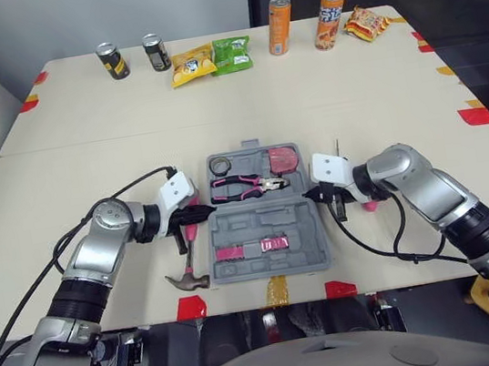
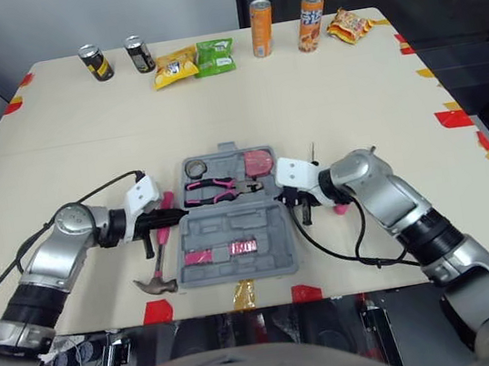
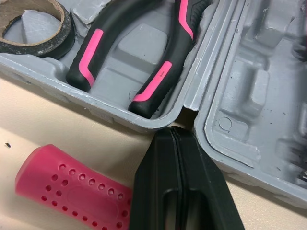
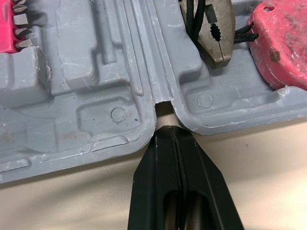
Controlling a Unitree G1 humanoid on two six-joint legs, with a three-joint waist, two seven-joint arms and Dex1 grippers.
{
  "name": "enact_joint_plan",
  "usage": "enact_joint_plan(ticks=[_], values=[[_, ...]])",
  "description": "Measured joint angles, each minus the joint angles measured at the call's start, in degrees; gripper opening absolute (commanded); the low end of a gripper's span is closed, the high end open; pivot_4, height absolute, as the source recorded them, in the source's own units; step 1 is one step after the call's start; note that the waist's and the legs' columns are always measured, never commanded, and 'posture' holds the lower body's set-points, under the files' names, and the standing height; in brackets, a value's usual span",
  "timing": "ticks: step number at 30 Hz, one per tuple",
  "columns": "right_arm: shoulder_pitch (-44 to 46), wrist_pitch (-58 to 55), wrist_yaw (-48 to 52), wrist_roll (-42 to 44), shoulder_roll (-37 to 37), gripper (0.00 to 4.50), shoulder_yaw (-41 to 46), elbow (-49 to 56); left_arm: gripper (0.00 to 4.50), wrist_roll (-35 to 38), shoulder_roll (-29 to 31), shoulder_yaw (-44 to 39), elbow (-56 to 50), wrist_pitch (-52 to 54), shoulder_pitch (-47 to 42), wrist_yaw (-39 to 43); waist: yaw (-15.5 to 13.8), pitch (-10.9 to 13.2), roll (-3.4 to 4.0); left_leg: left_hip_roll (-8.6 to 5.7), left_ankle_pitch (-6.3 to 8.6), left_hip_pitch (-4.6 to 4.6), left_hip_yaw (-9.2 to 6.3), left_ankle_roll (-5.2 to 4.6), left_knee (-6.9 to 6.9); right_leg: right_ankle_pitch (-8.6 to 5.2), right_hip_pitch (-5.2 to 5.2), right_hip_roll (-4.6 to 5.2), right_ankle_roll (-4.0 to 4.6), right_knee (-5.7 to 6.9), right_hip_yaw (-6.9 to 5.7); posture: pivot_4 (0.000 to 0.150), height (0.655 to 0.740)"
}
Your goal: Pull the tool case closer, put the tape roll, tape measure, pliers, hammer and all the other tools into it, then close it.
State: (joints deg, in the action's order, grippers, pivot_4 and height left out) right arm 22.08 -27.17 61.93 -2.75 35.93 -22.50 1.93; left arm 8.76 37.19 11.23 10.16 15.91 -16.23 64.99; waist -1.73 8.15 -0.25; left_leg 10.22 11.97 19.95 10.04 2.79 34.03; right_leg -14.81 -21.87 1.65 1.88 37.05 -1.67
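On the tabletop (image 1: pixel 86 170), toward its front edge, the grey tool case (image 1: pixel 312 237) lies opened flat, with its hinge running left to right and one half beyond the other.

The hammer (image 1: pixel 190 260) lies on the tabletop just left of the case. Its long axis runs near to far, with the metal head toward the front edge and the pink handle pointing away. The handle passes just beside the left fingers (image 3: pixel 158 163). These are pressed together with nothing between them, and their tip sits at the notch on the left end of the hinge, touching or almost touching the case rim.

In the far half of the case, from left to right, are the tape roll (image 3: pixel 43 49) lying flat, the pliers (image 1: pixel 245 186) and the pink tape measure (image 1: pixel 284 158). The pliers lie across the case, with their pink-and-black handles to the left and the metal nose to the right, close to the tape measure. The near half holds two pink bit strips (image 1: pixel 229 252) side by side.

The right fingers (image 4: pixel 158 163) are also closed on each other and hold nothing. Their tip sits at the notch on the right end of the hinge, against the case edge. Behind them, right of the case, lies a screwdriver (image 1: pixel 370 206), mostly hidden. Its thin shaft points away and its pink handle points toward the front.

Cans (image 1: pixel 112 61) and snack bags (image 1: pixel 192 65) stand in a row along the far side of the tabletop.
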Motion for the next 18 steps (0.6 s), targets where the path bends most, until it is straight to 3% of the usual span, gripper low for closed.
enact_joint_plan(ticks=[9,12,18], values=[[-3.3,-1.4,-1.1,1.9,2.4,0.06,2.6,3.4,0.00,2.9,1.4,-4.3,-3.8,-2.5,4.9,0.1,-0.7,0.1,0.05,-0.01,0.00,0.16,0.05,0.01,-0.17,0.00,-0.05,0.00,-0.01,-0.46,0.00,0.150,0.7400],[-7.1,0.1,-0.9,4.0,6.2,0.06,6.5,4.8,0.00,5.3,2.1,-8.0,-5.9,-3.0,8.2,0.1,-1.2,0.2,0.04,-0.04,0.01,0.23,0.08,0.02,-0.26,0.03,-0.04,0.02,-0.06,-0.77,0.00,0.150,0.7400],[-14.6,2.3,-0.9,13.9,6.1,0.06,18.5,8.4,0.00,16.0,0.8,-17.6,-12.4,-0.6,13.8,-0.9,-1.4,0.3,0.00,-0.04,0.01,0.22,0.14,0.02,-0.53,0.05,-0.05,0.00,-0.10,-0.99,-0.01,0.150,0.7400]])
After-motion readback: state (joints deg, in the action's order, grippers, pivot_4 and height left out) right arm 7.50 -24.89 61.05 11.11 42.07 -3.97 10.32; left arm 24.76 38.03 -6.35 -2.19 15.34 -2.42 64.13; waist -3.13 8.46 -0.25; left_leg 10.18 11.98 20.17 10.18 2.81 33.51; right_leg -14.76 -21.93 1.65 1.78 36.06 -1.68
